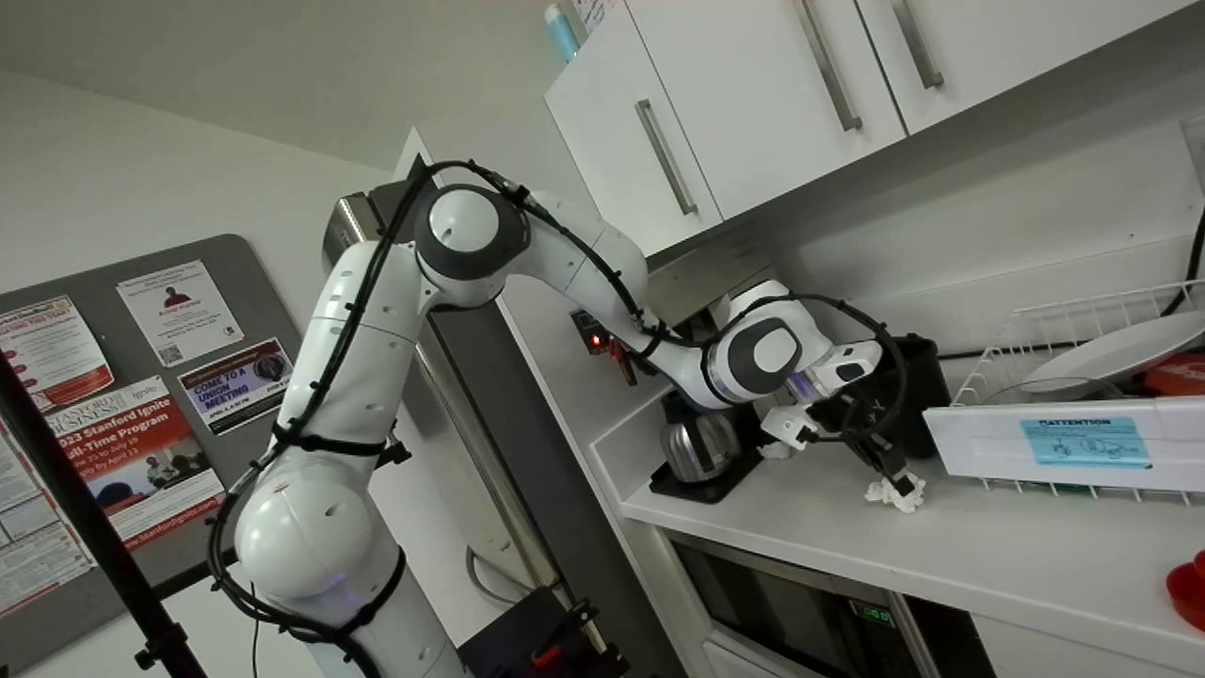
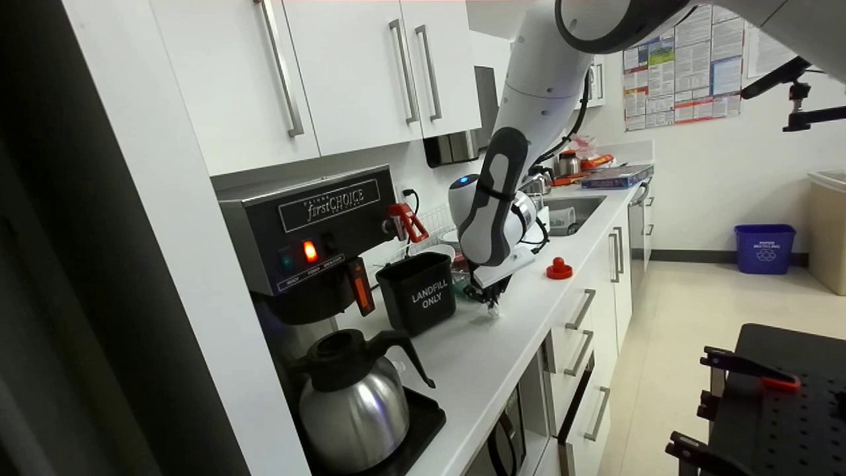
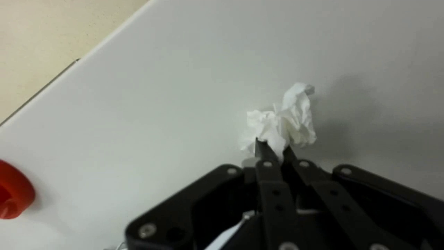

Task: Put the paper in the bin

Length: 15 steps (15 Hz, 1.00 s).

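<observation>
"What's nearest us?"

"The steel carafe [image 2: 357, 413], then the black bin [image 2: 423, 312], mouth up."

"And the paper [image 3: 299, 116]?"

"Near the bin, toward the front edge of the counter [image 2: 472, 367], pinched by the gripper [image 3: 276, 150], whose tips are almost together on a fold. Whether it touches the counter I can't tell."

"Which way does it point?"

"Too crumpled for a sure long axis; seen from the wrist, its taller flap points away from the gripper, a shorter lobe leftward."

"Farther off?"

"A blue recycling tub [image 2: 765, 252] on the floor [image 2: 681, 297]."
</observation>
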Each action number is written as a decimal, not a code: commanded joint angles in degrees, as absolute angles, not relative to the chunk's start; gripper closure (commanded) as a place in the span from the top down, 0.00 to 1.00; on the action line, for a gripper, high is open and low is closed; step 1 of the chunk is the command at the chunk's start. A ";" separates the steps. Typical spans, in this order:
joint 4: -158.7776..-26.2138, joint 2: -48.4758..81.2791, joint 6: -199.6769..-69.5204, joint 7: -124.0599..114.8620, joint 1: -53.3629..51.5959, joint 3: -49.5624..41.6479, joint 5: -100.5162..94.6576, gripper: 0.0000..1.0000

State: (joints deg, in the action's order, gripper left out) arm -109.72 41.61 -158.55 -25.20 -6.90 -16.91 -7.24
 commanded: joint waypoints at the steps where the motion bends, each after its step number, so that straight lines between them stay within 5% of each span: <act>1: -115.56 33.68 -158.83 -27.04 -10.26 -19.30 -6.89 0.02; 15: -123.48 16.89 -169.34 -32.54 -13.27 -20.73 -15.62 0.02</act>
